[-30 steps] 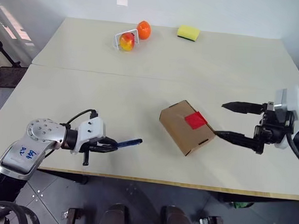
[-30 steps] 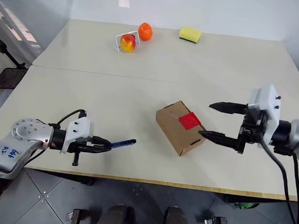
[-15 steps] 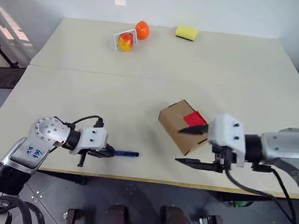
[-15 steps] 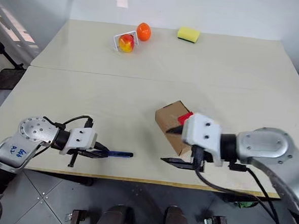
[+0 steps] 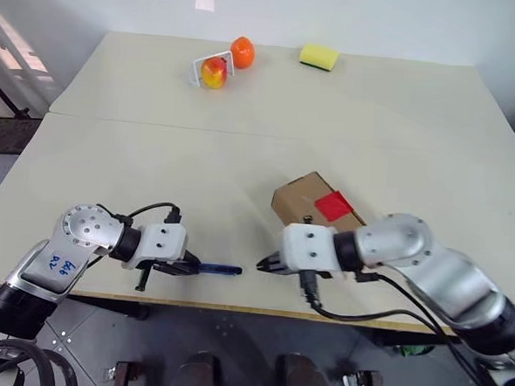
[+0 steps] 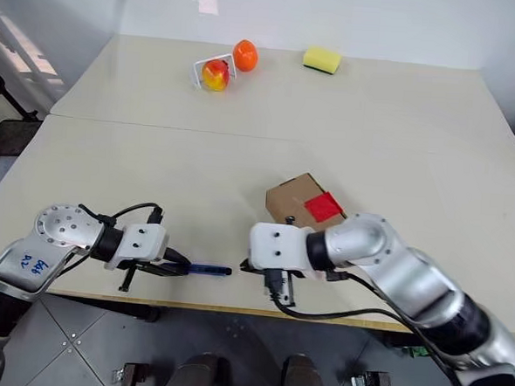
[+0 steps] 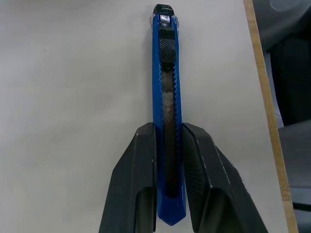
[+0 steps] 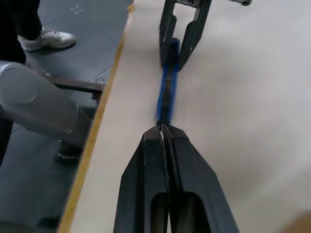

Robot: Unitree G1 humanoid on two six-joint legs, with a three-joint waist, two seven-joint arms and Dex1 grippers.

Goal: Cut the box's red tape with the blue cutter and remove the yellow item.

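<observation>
My left gripper [image 5: 193,266] is shut on the blue cutter [image 5: 221,269], which lies level near the table's front edge; its fingers [image 7: 146,145] clamp the handle's rear part. My right gripper [image 5: 263,265] is shut, and its tips are just short of the cutter's [image 8: 166,92] free end. They do not pinch it. The box [image 5: 303,198], brown cardboard, sits just behind my right arm with the red tape [image 5: 334,205] on its top. The yellow item is hidden.
At the table's far side lie a red-and-yellow fruit [image 5: 214,71] in a white wire stand, an orange [image 5: 242,51] and a yellow sponge [image 5: 319,57]. The table's front edge [image 5: 233,310] runs close under both grippers. A person's shoe [image 8: 46,39] stands on the floor.
My right gripper swung left from beside the box to near the cutter's free end and went from open to shut. The left gripper kept its hold on the cutter, almost still.
</observation>
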